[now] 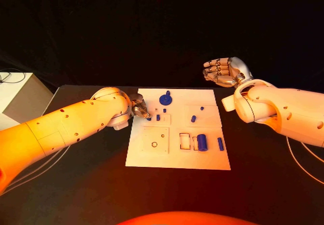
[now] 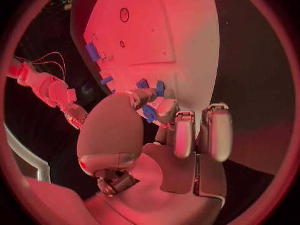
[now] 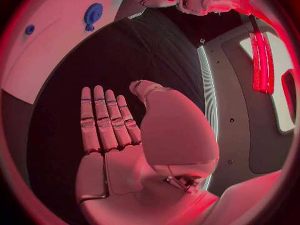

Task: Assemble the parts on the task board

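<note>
Now the left hand [image 1: 138,108] pinches a small blue part [image 2: 150,113] in its fingers at the white board's [image 1: 177,159] left edge on the worktop [image 1: 81,187]; the right hand [image 1: 223,71] hovers beyond the board, fingers half curled, holding nothing.

Task board [image 1: 177,159] showing white on black table [image 1: 81,187]. Parts showing blue: round gear-like piece [image 1: 165,99], cylinder [image 1: 202,142], thin bar [image 1: 220,144], small pegs [image 1: 193,119]. Left hand [image 1: 139,108] and right hand [image 1: 223,71] showing silver; arms showing white with dark dots.
</note>
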Controlling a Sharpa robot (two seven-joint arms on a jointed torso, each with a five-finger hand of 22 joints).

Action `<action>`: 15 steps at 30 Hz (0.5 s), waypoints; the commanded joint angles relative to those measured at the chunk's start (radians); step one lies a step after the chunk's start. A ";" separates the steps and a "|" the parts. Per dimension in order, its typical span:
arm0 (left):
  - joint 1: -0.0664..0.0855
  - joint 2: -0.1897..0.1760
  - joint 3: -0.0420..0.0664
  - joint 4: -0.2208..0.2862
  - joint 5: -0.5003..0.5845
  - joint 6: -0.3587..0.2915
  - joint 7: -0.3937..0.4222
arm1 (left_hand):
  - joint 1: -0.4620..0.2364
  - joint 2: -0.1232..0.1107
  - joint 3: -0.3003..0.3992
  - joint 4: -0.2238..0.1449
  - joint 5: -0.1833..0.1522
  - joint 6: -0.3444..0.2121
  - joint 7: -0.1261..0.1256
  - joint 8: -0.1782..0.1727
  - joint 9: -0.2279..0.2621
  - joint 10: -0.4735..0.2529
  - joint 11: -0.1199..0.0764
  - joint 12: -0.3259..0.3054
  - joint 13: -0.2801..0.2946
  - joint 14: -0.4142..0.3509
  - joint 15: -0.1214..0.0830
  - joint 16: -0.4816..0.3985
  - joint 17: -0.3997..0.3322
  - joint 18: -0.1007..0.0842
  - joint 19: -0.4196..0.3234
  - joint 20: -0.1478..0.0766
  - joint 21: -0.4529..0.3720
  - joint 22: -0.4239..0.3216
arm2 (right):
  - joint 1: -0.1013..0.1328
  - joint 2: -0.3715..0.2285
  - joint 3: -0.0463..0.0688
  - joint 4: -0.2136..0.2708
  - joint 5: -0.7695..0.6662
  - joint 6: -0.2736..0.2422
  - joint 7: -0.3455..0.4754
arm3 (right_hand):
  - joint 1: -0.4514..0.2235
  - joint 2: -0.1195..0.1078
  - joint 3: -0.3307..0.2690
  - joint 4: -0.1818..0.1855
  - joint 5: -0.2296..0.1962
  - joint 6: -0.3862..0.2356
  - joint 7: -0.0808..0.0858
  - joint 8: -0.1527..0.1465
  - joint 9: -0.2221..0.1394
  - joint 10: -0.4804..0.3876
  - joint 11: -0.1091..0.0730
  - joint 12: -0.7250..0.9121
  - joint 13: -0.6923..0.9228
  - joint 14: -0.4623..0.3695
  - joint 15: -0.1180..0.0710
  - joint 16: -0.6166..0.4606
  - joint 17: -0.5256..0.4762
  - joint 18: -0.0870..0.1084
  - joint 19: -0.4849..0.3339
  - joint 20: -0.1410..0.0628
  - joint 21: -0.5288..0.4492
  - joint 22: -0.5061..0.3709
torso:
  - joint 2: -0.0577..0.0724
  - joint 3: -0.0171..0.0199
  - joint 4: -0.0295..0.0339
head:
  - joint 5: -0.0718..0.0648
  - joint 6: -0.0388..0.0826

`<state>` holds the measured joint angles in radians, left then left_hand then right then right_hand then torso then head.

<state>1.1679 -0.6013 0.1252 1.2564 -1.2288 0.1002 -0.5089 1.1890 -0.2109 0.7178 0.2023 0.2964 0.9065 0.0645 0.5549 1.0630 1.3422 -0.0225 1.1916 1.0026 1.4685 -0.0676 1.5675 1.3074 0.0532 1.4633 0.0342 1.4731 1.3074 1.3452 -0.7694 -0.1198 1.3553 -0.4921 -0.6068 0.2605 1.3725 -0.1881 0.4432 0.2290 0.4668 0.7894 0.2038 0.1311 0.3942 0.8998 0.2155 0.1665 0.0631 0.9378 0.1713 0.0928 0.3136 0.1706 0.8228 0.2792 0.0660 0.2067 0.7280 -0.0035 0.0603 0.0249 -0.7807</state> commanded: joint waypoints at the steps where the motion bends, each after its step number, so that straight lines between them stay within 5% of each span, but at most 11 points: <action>1: -0.004 0.008 -0.003 -0.007 -0.001 0.026 0.004 | -0.003 0.008 0.158 -0.159 0.007 0.016 -0.010 0.004 0.002 0.007 0.001 -0.005 0.000 0.102 -0.008 0.003 0.263 -0.012 0.004 -0.001 0.002 0.114 | 0.000 0.001 0.000 0.001 -0.002 0.018 0.010 | -0.008 0.002 -0.002 -0.004 0.005 0.008 0.071 -0.006 -0.001 0.008 0.001 -0.006 0.000 0.005 0.004 -0.006 -0.001 0.011 0.000 0.005 -0.002 -0.001 | 0.002 -0.0001 -0.0009 | -0.001 -0.001; 15: -0.010 0.020 -0.005 -0.021 0.014 0.045 0.004 | -0.009 0.007 0.158 -0.158 0.004 0.016 -0.009 0.004 0.002 0.007 0.002 -0.008 -0.002 0.102 -0.007 0.003 0.263 -0.011 0.001 -0.002 0.000 0.110 | -0.001 0.001 0.000 -0.001 -0.002 0.021 0.007 | -0.010 0.003 -0.002 -0.003 0.006 0.009 0.071 -0.007 -0.002 0.009 0.001 -0.009 0.000 0.005 0.004 -0.007 -0.003 0.011 0.000 0.006 -0.002 -0.004 | 0.000 0.0012 0.0002 | -0.003 -0.010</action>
<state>1.1683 -0.5869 0.1266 1.2369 -1.2280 0.1013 -0.5074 1.1759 -0.2135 0.7177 0.2023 0.3001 0.9193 0.0630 0.5581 1.0637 1.3441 -0.0207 1.1876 1.0011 1.4685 -0.0676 1.5675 1.3074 0.0532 1.4632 0.0342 1.4731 1.3074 1.3447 -0.7693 -0.1198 1.3545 -0.4920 -0.6024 0.2593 1.3726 -0.1882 0.4432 0.2290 0.4668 0.7924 0.2008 0.1311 0.3931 0.8998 0.2154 0.1623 0.0631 0.9378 0.1713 0.0887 0.3120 0.1706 0.8228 0.2791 0.0660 0.2047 0.7292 -0.0028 0.0602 0.0213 -0.7888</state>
